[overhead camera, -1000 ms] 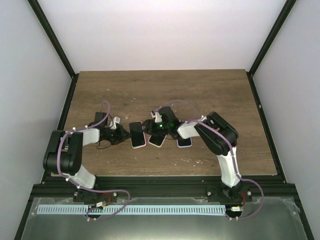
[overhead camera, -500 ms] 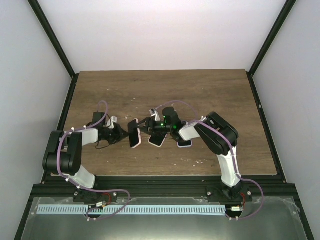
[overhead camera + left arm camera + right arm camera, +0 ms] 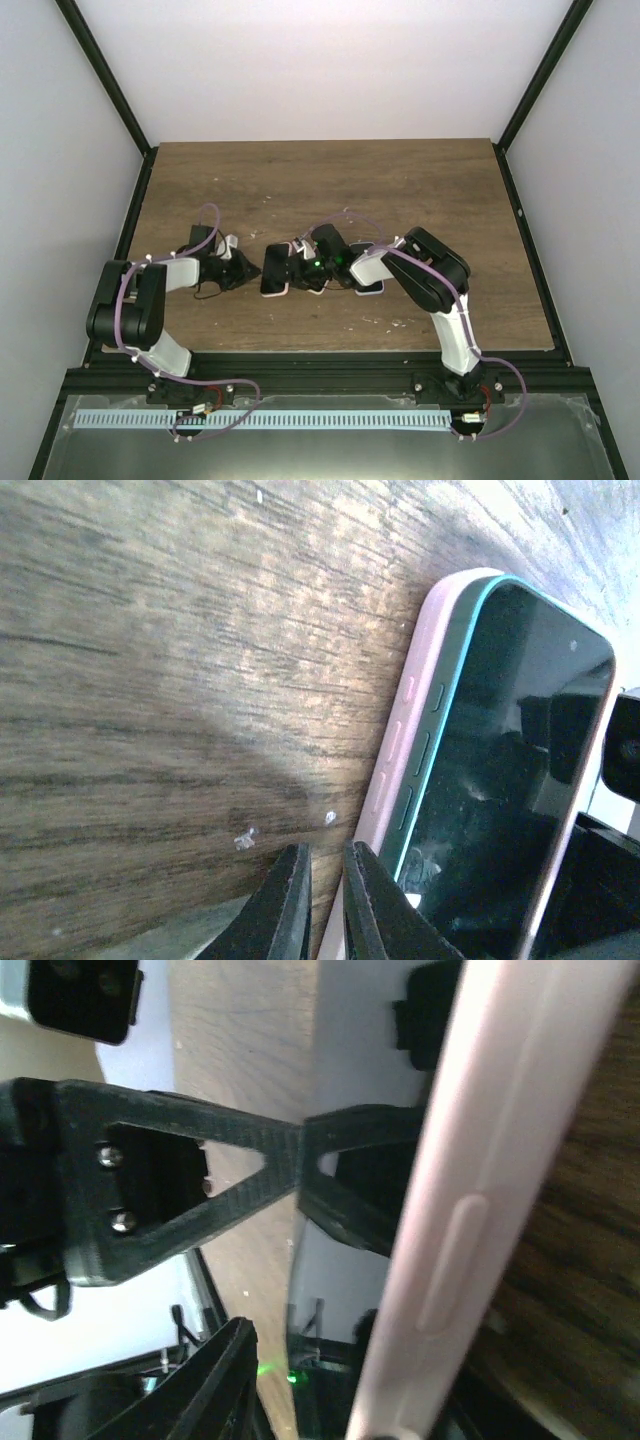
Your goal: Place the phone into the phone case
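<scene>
Left claw [image 3: 325, 865] is clenched on the phone case [image 3: 395, 750] rim, right claw [image 3: 305, 265] is partly open, whether it's moving can't be told; phone [image 3: 500, 760] is judged stiff, slick, best taken by long edges.

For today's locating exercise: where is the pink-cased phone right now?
In the top view, the pink-cased phone sits left of centre on the table, between the left gripper and right gripper.

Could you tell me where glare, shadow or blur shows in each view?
Left wrist: glare washes the table at top right, shadow darkens its lower left, fingers blurred. Right wrist: phone case edge soft, highlights blown out. Top external: evenly lit.
</scene>
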Controlling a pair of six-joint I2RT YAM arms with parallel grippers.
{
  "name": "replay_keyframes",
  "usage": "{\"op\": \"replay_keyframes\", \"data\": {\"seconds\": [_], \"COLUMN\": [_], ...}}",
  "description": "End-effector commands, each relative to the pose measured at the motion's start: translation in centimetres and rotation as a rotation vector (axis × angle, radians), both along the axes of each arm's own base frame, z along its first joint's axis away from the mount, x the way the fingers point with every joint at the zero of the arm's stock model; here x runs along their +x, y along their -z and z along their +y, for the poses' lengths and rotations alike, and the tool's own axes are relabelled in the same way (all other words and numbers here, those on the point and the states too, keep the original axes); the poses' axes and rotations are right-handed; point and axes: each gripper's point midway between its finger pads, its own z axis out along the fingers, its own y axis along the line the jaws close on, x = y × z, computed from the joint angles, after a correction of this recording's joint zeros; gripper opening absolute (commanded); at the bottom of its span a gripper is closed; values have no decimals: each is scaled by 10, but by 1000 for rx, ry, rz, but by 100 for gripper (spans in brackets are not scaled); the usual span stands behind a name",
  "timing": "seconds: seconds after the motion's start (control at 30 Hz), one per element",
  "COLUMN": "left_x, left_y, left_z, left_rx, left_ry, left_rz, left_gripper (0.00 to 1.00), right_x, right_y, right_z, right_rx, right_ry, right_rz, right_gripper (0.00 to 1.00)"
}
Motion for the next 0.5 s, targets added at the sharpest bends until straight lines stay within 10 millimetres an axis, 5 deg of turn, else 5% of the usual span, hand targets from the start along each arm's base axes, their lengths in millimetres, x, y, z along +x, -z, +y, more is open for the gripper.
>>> {"op": "replay_keyframes", "data": {"seconds": [0.0,0.23,0.37,0.47], "left_x": [-40,-33,-21,-13], "left_y": [29,5,-43,-101], "left_z": [11,4,-4,-13], "left_rx": [88,40,-24,-98], "left_ry": [-3,-3,9,37], "left_rz": [173,121,31,-110], "left_gripper": [13,19,31,46], "right_x": [12,11,3,-12], "right_y": [-12,-22,-60,-89], "right_z": [-1,-9,-10,-18], "right_rx": [-34,-2,91,173], "right_ry": [26,25,-34,-91], "right_rz": [-73,-92,-180,-220], "right_gripper": [33,14,8,6]}}
